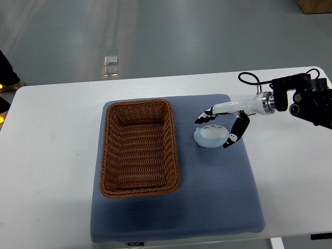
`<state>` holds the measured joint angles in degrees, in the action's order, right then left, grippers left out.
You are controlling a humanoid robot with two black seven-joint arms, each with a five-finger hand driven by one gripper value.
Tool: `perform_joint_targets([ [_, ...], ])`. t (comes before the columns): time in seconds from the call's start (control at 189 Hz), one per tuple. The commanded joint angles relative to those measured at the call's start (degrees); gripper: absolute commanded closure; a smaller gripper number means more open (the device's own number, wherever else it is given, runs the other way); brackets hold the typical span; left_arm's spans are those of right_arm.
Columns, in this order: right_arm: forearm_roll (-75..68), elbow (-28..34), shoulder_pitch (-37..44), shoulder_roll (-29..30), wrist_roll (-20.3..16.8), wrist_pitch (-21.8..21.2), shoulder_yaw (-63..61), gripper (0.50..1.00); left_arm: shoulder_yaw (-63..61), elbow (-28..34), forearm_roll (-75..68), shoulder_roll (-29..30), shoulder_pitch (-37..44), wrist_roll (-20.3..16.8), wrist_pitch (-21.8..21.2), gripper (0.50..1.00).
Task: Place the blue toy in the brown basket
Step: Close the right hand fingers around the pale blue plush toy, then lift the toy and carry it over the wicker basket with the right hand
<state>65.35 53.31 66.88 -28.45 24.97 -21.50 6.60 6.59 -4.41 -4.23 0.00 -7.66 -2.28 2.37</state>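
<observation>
Blue toy [210, 137]: a pale blue, rounded thing lying on the blue mat [218, 197], just beside the right wall of the brown basket [139, 149] and outside it, toward the worktop's right half.

Brown basket: wicker, rectangular, nothing inside it, sitting on the left part of the mat near the middle of the white worktop [52, 155].

Right hand [222, 127]: it reaches in from the worktop's right edge and sits over the toy, the fingers [205, 115] arched along the toy's far side and the thumb down at its near right side. The fingers cup the toy but I would not call it a firm grip; the toy looks to be resting on the mat.

Left hand: nowhere to be seen.

Step in hand: by my reading, the grasp itself, closing on the toy before any lift.

Next move calls for: fingers and thumb to close snugly round a smooth, rounded body, then a lift high enough to clear the basket's rim, a short carry to the left and a release over the basket's floor.

Writing: a small dark tag [134, 243] on the mat's near edge carries pale lettering, too small to read. No other labels or brands that I can see.
</observation>
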Motion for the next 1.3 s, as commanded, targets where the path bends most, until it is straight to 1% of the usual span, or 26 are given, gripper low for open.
perform_joint_targets([
  [0.0, 0.22, -0.22, -0.52, 0.94, -0.19, 1.55, -0.01, 0.587, 0.0, 0.01, 0.01, 0.0, 0.02, 0.0, 0.0, 0.5],
  [0.143, 0.39, -1.28, -1.22, 2.25, -0.54, 4.01, 0.08, 0.593, 0.0, 0.01, 0.01, 0.0, 0.02, 0.0, 0.0, 0.5],
  [0.254, 0.74, -1.45, -1.92, 2.34, -0.63, 4.27, 0.08, 0.617, 0.0, -0.07, 0.01, 0.0, 0.02, 0.0, 0.0, 0.5],
  [0.307, 1.1, -1.72, -2.36, 2.34, -0.63, 4.27, 0.08, 0.644, 0.0, -0.07, 0.01, 0.0, 0.02, 0.0, 0.0, 0.5],
  [0.36, 1.54, -2.07, -2.54, 2.43, -0.63, 4.19, 0.08, 0.681, 0.0, -0.07, 0.01, 0.0, 0.02, 0.0, 0.0, 0.5],
  [0.402, 2.15, -2.15, -2.63, 2.61, -0.63, 4.27, -0.01, 0.718, 0.0, -0.07, 0.01, 0.0, 0.02, 0.0, 0.0, 0.5],
  [0.413, 2.33, -2.33, -2.71, 2.69, -0.63, 4.27, -0.01, 0.736, 0.0, -0.07, 0.01, 0.0, 0.02, 0.0, 0.0, 0.5],
  [0.455, 2.5, -2.51, -2.8, 2.78, -0.63, 4.36, -0.01, 0.762, 0.0, -0.07, 0.01, 0.0, 0.02, 0.0, 0.0, 0.5],
  [0.477, 2.68, -2.59, -2.89, 2.78, -0.63, 4.54, -0.01, 0.789, 0.0, -0.07, 0.01, 0.0, 0.02, 0.0, 0.0, 0.5],
  [0.482, 2.68, -2.59, -2.89, 2.78, -0.63, 4.62, -0.01, 0.805, 0.0, -0.07, 0.01, 0.0, 0.02, 0.0, 0.0, 0.5],
  [0.487, 2.68, -2.59, -2.89, 2.78, -0.63, 4.63, -0.01, 0.805, 0.0, -0.07, 0.01, 0.0, 0.02, 0.0, 0.0, 0.5],
  [0.492, 2.77, -2.59, -2.89, 2.78, -0.63, 4.71, -0.01, 0.824, 0.0, -0.07, 0.01, 0.0, 0.02, 0.0, 0.0, 0.5],
  [0.498, 2.77, -2.59, -2.89, 2.78, -0.63, 4.71, -0.01, 0.824, 0.0, -0.07, 0.01, 0.0, 0.02, 0.0, 0.0, 0.5],
  [0.503, 2.77, -2.59, -2.89, 2.78, -0.63, 4.8, -0.01, 0.846, 0.0, -0.07, 0.01, 0.0, 0.02, 0.0, 0.0, 0.5],
  [0.508, 2.77, -2.59, -2.89, 2.78, -0.63, 4.8, -0.01, 0.846, 0.0, -0.07, 0.01, 0.0, 0.02, 0.0, 0.0, 0.5],
  [0.514, 2.77, -2.59, -2.89, 2.78, -0.63, 4.98, -0.01, 0.867, 0.0, -0.07, 0.01, 0.0, 0.02, 0.0, 0.0, 0.5],
  [0.519, 2.77, -2.59, -2.89, 2.78, -0.63, 4.98, -0.01, 0.867, 0.0, -0.07, 0.01, 0.0, 0.02, 0.0, 0.0, 0.5],
  [0.524, 2.77, -2.59, -2.89, 2.78, -0.63, 4.98, -0.01, 0.885, 0.0, -0.07, 0.01, 0.0, 0.02, 0.0, 0.0, 0.5],
  [0.53, 2.77, -2.59, -2.89, 2.78, -0.63, 4.98, -0.01, 0.885, 0.0, -0.07, 0.01, 0.0, 0.02, 0.0, 0.0, 0.5],
  [0.535, 2.77, -2.59, -2.89, 2.78, -0.63, 5.06, -0.01, 0.903, 0.0, -0.07, 0.01, 0.0, 0.02, 0.0, 0.0, 0.5],
  [0.545, 2.77, -2.59, -2.89, 2.69, -0.63, 5.24, -0.01, 0.92, 0.0, -0.07, 0.01, 0.0, 0.02, 0.0, 0.0, 0.5],
  [0.588, 2.77, -2.68, -2.8, 2.69, -0.8, 5.59, -0.19, 0.955, 0.0, -0.07, 0.01, 0.0, 0.02, 0.0, 0.0, 0.5],
  [0.757, 2.68, -2.77, -1.84, 2.43, -0.8, 7.09, -0.89, 0.967, 0.0, 0.01, 0.01, 0.0, 0.02, 0.0, 0.0, 0.5],
  [0.964, 1.54, -2.77, 5.63, 3.13, -0.63, 8.05, -3.35, 0.961, 0.0, 0.1, 0.01, 0.0, 0.02, 0.0, 0.0, 0.5],
  [1.133, 1.18, -2.95, 10.38, 9.11, -0.63, 8.05, -4.23, 0.936, 0.0, 0.19, 0.01, 0.0, 0.02, 0.0, 0.0, 0.5],
  [1.292, 1.27, -4.62, 10.64, 15.35, -0.63, 8.14, -3.88, 0.922, 0.0, 0.28, 0.01, 0.0, 0.02, 0.0, 0.0, 0.5],
])
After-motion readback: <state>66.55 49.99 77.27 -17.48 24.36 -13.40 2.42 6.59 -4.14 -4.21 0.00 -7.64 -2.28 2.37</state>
